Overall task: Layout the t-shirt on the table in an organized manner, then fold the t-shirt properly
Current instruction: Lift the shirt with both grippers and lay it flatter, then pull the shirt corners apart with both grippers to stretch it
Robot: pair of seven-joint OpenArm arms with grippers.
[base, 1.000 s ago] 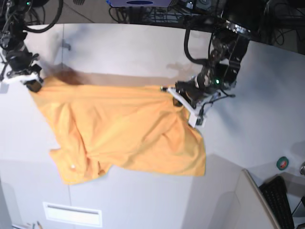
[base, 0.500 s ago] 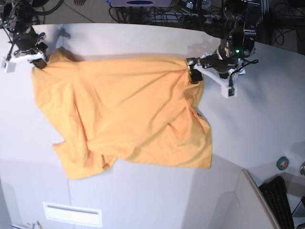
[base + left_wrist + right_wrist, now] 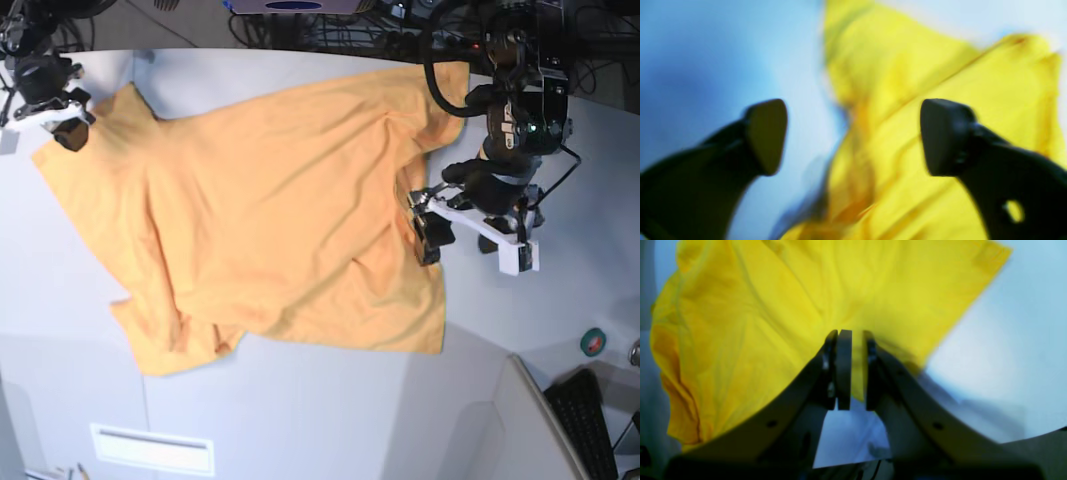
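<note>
The orange-yellow t-shirt (image 3: 270,220) lies spread and wrinkled on the white-grey table (image 3: 560,330), plain side up, with its lower left part bunched. My left gripper (image 3: 470,238) is open and empty, just off the shirt's right edge. In the left wrist view the left gripper (image 3: 853,136) has wide-apart jaws, with the blurred shirt (image 3: 940,66) beyond them. My right gripper (image 3: 68,128) is at the shirt's far left corner. In the right wrist view the right gripper (image 3: 853,370) is nearly shut above the shirt's edge (image 3: 773,306).
A green tape roll (image 3: 593,341) and a black keyboard (image 3: 585,420) sit at the right front. Cables and equipment (image 3: 330,25) line the table's far edge. A white label (image 3: 150,448) is on the front panel.
My left gripper has let go of the shirt, opened, and moved toward the front. The shirt's far right corner now lies further back. My right gripper no longer holds the left corner.
</note>
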